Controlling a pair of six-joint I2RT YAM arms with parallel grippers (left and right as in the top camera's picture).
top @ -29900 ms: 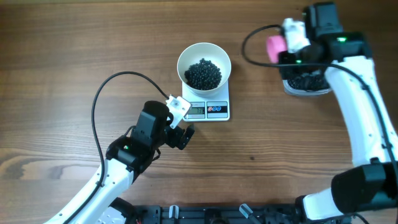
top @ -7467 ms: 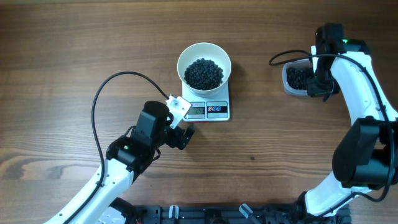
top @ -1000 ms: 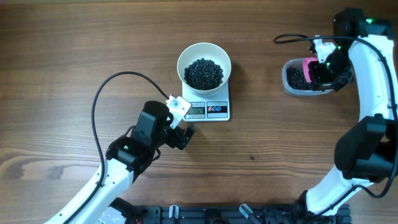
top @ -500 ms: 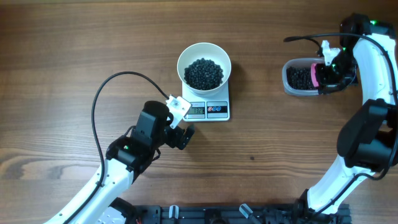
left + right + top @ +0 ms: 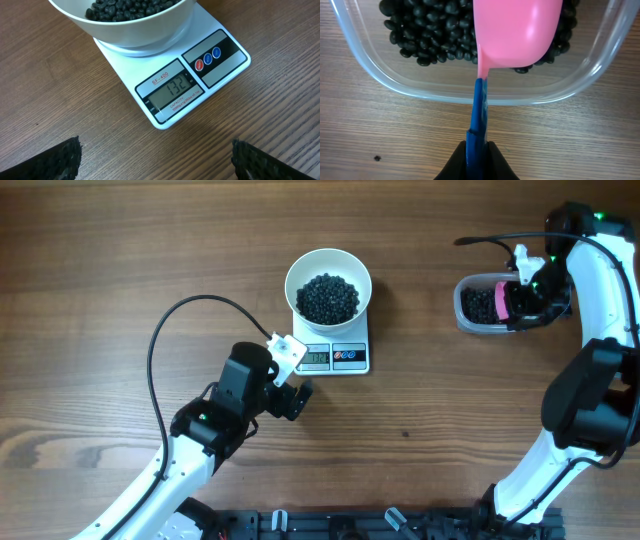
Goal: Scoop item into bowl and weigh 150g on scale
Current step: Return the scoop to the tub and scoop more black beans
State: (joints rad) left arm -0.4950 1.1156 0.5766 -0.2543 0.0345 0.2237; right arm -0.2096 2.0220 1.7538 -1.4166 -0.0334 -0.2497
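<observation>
right gripper (image 5: 479, 148) clamps the scoop (image 5: 517, 30) by its blue handle, long axis running to 12 o'clock, cup over the beans (image 5: 420, 25) in the tub (image 5: 395, 86). the bowl (image 5: 296, 272) on the scale (image 5: 352, 358) lies at 9 o'clock overhead, nearer the wide-open, empty left gripper (image 5: 159, 162).

Right claw (image 5: 476, 148) grips pink scoop (image 5: 516, 30) over beans (image 5: 430, 25) in tub (image 5: 410, 89)

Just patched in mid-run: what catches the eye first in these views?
The white bowl holding black beans sits on the scale mid-table, its display reading 132. At the far right, the right hand is shut on the blue handle of a pink scoop, which is down in the clear tub of beans.
</observation>
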